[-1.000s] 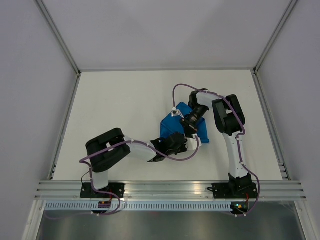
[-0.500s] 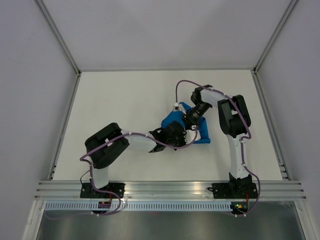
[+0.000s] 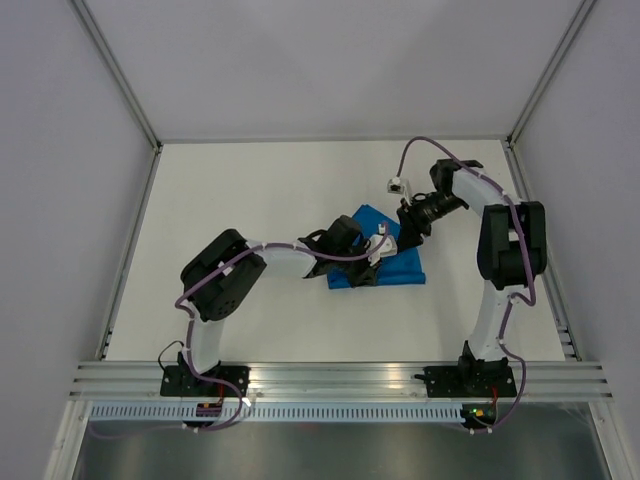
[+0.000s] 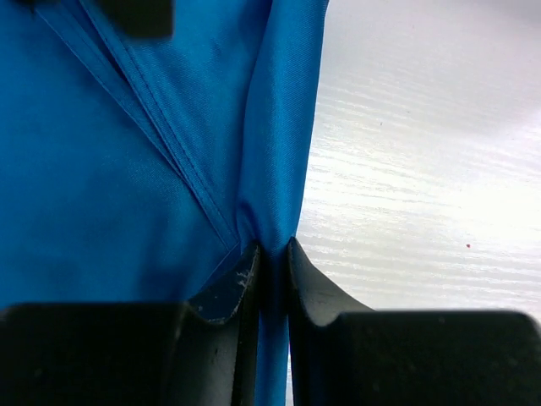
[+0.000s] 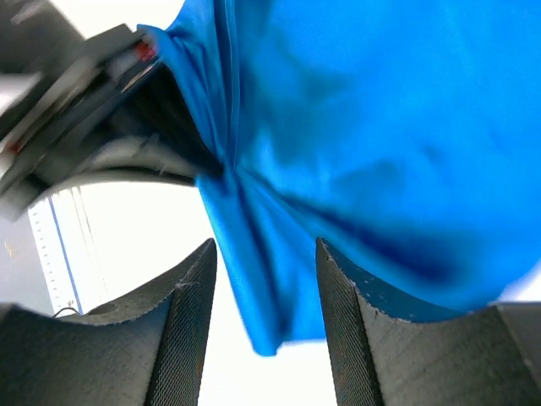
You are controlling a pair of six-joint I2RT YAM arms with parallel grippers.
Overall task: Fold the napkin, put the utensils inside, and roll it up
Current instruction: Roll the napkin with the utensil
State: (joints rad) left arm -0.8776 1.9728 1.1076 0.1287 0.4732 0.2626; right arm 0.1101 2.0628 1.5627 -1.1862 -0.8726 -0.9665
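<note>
Pinching a crease of the napkin (image 3: pixel 385 262) with the left gripper (image 4: pixel 272 271); right gripper (image 5: pixel 266 258) spread, empty. Folding seemingly unfinished, no knife visible, placing and rolling left to do.

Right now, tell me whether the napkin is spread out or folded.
Folded, not spread: from above the napkin is a compact layered patch, and the left jaws pinch a doubled edge with overlapping hems.
</note>
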